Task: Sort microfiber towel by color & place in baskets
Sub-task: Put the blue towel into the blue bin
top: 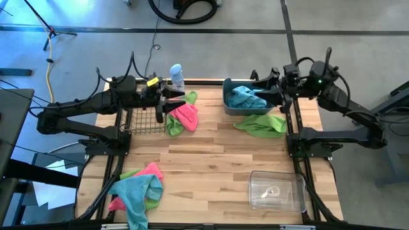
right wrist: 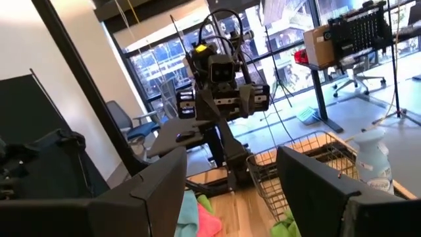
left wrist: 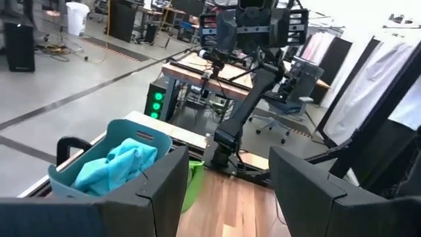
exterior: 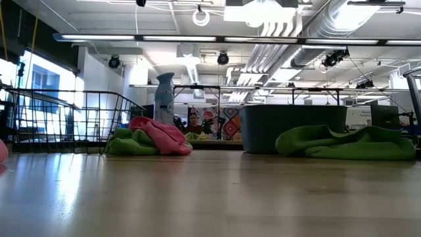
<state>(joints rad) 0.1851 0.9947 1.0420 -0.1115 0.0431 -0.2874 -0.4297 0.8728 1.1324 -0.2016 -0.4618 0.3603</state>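
Towel heap (top: 136, 188) at table's near edge, left gripper (top: 171, 99) over wire basket (top: 140, 119), right gripper (top: 261, 87) over tub (top: 228, 102), jaws parted, empty.

This is a robotics lab in a large open industrial hall. Exposed ducts and pipes (exterior: 309, 26) run under the ceiling with strip lights (exterior: 217, 38), and the floor is polished concrete (top: 332, 57) with loose cables (top: 51, 70). A second robot rig (left wrist: 253, 39) stands on another bench, near office chairs (right wrist: 358, 79) (on castors), black curtain screens (left wrist: 368, 105) and tall windows (right wrist: 164, 59).
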